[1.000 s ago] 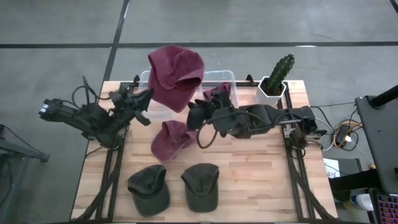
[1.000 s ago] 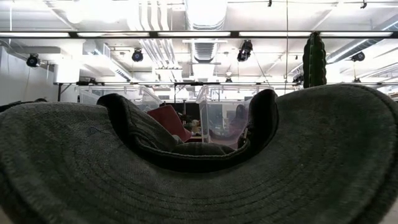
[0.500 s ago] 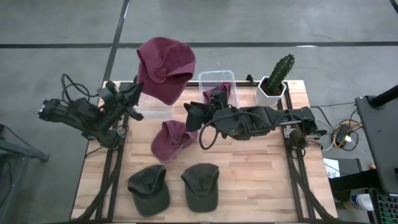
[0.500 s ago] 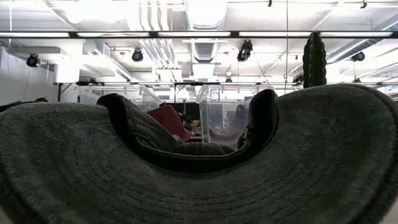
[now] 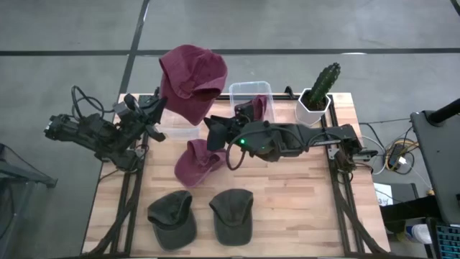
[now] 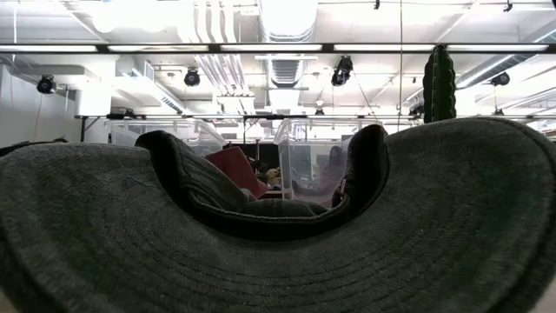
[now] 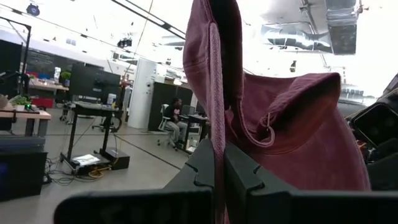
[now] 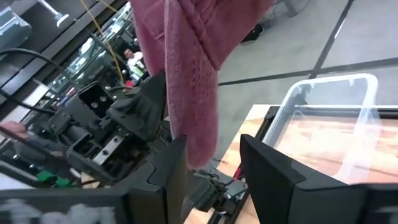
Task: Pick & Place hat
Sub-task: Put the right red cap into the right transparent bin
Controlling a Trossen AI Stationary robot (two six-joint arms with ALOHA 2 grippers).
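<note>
My left gripper point(image 5: 154, 108) at the table's far left is shut on a maroon hat point(image 5: 191, 78), raised above the far edge. In the left wrist view this hat point(image 7: 280, 137) fills the space past the fingers. My right gripper point(image 5: 214, 131) is open at mid-table, just beyond a second maroon hat point(image 5: 196, 161) lying crumpled on the wood. In the right wrist view the raised hat's cloth point(image 8: 186, 93) hangs ahead of the open fingers, with the left arm behind it. A third maroon hat point(image 5: 251, 109) lies in a clear bin point(image 5: 250, 90). My left gripper pinches a folded ridge of cloth at the maroon hat's edge point(image 7: 215, 118) between its two fingers point(image 7: 245, 177). The fingers slant toward the table's far right. The hat is lifted clear of the table and spreads out beyond the fingertips.
Two dark green hats point(image 5: 172, 217) point(image 5: 232, 214) lie at the near edge; one brim point(image 6: 278, 261) blocks most of the low view. A potted cactus point(image 5: 321, 86) stands at the far right corner. A second clear bin point(image 5: 176, 128) sits by the left gripper. Bare wood lies right of centre.
My left gripper has drawn back toward the table's far left, carrying the raised maroon hat a little way, still over the second clear bin; the hat has turned a little. My right gripper has reached farther toward the table's left, closer to the hat lying on the wood.
</note>
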